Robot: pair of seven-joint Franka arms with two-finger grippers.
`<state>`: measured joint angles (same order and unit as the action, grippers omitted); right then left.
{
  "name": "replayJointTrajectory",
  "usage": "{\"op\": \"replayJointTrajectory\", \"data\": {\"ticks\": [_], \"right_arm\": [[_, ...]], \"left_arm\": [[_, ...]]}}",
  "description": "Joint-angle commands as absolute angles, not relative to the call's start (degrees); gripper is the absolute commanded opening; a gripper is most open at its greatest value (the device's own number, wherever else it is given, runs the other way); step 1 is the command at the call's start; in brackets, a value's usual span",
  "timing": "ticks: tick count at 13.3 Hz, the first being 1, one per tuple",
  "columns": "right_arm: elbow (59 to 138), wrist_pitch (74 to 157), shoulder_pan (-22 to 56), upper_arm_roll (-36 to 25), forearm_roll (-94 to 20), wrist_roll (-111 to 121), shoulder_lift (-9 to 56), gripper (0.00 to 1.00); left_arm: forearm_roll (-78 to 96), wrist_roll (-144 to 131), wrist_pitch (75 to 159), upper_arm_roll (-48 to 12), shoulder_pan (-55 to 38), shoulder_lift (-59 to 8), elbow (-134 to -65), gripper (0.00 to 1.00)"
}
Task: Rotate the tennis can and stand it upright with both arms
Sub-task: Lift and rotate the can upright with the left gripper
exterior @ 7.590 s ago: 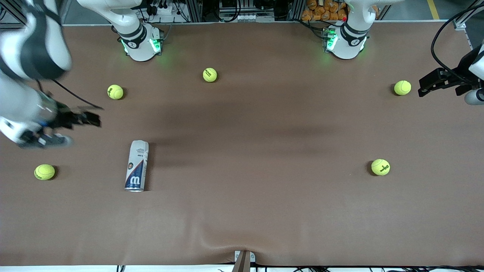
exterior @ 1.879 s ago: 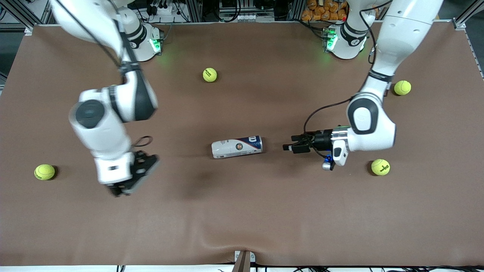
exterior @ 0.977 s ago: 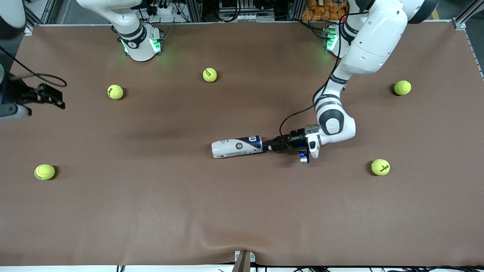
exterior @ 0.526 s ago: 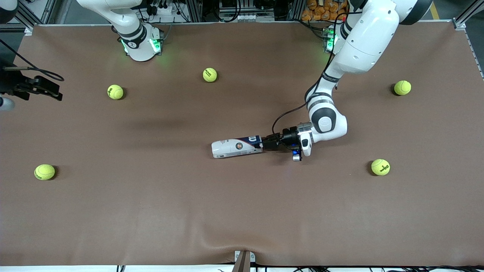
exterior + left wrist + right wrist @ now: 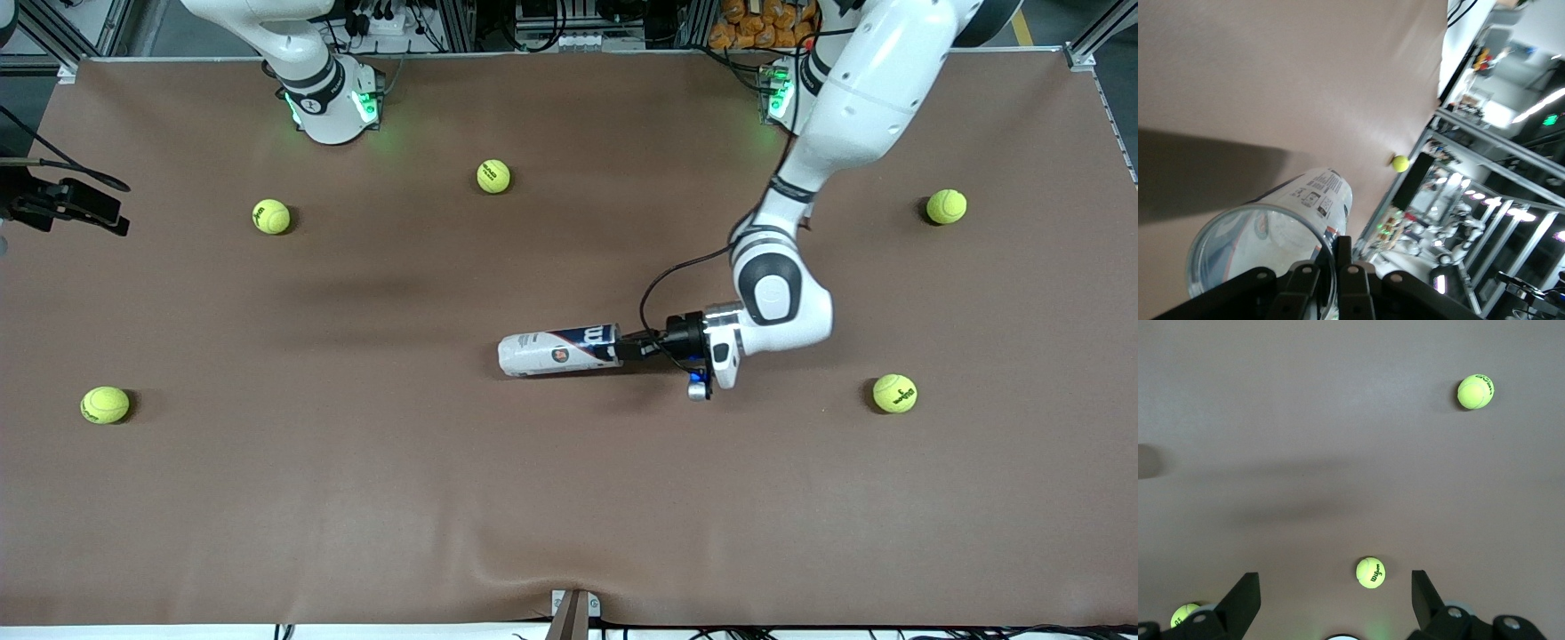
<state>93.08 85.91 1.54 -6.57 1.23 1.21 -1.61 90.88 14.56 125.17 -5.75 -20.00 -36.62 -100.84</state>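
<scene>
The tennis can (image 5: 558, 350) lies on its side in the middle of the brown table, its white and navy label up and its silver rim toward the left arm's end. My left gripper (image 5: 622, 349) is shut on that rim. In the left wrist view one finger is inside the clear can (image 5: 1271, 247) and the other outside, so the left gripper (image 5: 1338, 243) pinches the wall. My right gripper (image 5: 111, 218) waits in the air over the table's edge at the right arm's end. In the right wrist view the right gripper (image 5: 1333, 590) is open and empty.
Several yellow-green tennis balls lie scattered: one (image 5: 493, 176) and another (image 5: 271, 216) toward the robots' bases, one (image 5: 105, 404) at the right arm's end, and two (image 5: 946, 206) (image 5: 894, 393) at the left arm's end. The table's front edge has a bracket (image 5: 573, 609).
The can went from pointing at the camera to lying crosswise mid-table. My left gripper reached its rim and closed on it. My right arm withdrew to its end of the table.
</scene>
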Motion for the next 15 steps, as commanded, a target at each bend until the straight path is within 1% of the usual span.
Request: {"op": "replayJointTrajectory", "data": {"ticks": [1,3,6,9,12,13,15], "right_arm": [[94.1,86.1,1.3,-5.8,1.2,0.4,-2.5,1.0],[94.1,86.1,1.3,-5.8,1.2,0.4,-2.5,1.0],[94.1,86.1,1.3,-5.7,1.2,0.4,-2.5,1.0],[94.1,86.1,1.3,-5.7,1.2,0.4,-2.5,1.0],[94.1,86.1,1.3,-5.8,1.2,0.4,-2.5,1.0],[94.1,86.1,1.3,-5.7,1.2,0.4,-2.4,1.0],[94.1,86.0,1.3,-5.7,1.2,0.4,-2.5,1.0]], "left_arm": [[74.0,-3.0,125.8,-5.7,-19.8,-31.6,-96.3,0.0],[61.9,-14.1,125.2,-6.2,-20.0,-30.7,-91.4,0.0],[45.5,-24.0,125.0,-7.2,-22.0,-29.4,-86.3,0.0],[25.6,-34.2,123.9,-7.4,-28.1,-29.0,-82.0,0.0],[12.4,-40.3,123.5,-6.9,-33.9,-30.1,-81.0,0.0],[9.3,-41.4,123.5,-6.7,-35.9,-31.2,-79.7,0.0],[0.7,-42.5,123.5,-6.5,-39.4,-34.0,-79.3,0.0]]}}
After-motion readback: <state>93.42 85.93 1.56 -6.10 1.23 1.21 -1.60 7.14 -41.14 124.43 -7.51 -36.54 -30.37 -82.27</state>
